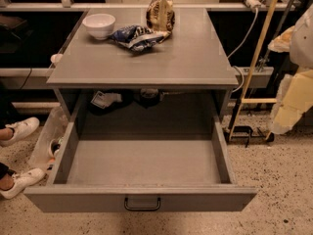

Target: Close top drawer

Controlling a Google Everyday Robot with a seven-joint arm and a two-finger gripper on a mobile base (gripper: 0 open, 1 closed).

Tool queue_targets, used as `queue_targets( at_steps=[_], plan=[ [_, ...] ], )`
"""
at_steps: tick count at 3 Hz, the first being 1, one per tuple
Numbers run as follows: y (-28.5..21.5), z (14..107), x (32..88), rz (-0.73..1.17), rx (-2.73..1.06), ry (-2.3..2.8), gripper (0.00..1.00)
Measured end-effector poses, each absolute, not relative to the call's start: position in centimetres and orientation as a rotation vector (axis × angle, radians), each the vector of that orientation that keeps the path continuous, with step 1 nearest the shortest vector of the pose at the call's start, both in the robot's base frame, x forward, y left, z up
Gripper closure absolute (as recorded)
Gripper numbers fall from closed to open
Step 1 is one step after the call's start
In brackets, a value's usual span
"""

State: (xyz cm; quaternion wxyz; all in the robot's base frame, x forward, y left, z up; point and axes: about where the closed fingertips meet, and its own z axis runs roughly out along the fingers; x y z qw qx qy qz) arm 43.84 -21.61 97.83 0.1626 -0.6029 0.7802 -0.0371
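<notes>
The top drawer (142, 199) is a wide, deep grey drawer, pulled far out of the grey cabinet toward the camera. Its front panel runs along the bottom of the view, with a small black bar handle (142, 204) at its centre. The inside of the drawer (142, 160) holds a few dark and white items at the back. My gripper is in view: the pale white and yellowish shape (296, 82) at the right edge.
On the cabinet top (195, 58) stand a white bowl (99, 25) and two snack bags (139, 35). A person's white shoes (19, 129) and a plastic bag (46, 141) lie on the floor at left. A yellow pole (259, 58) and cables stand at right.
</notes>
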Motion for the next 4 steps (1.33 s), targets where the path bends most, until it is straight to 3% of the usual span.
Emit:
queue_targets(
  at_steps=[2,4],
  plan=[
    [-21.7,97.5,41.5,-0.111,-1.692,2.2,0.0],
    [-26.4,85.3,32.8,0.032,-1.67,2.252,0.0]
  ],
)
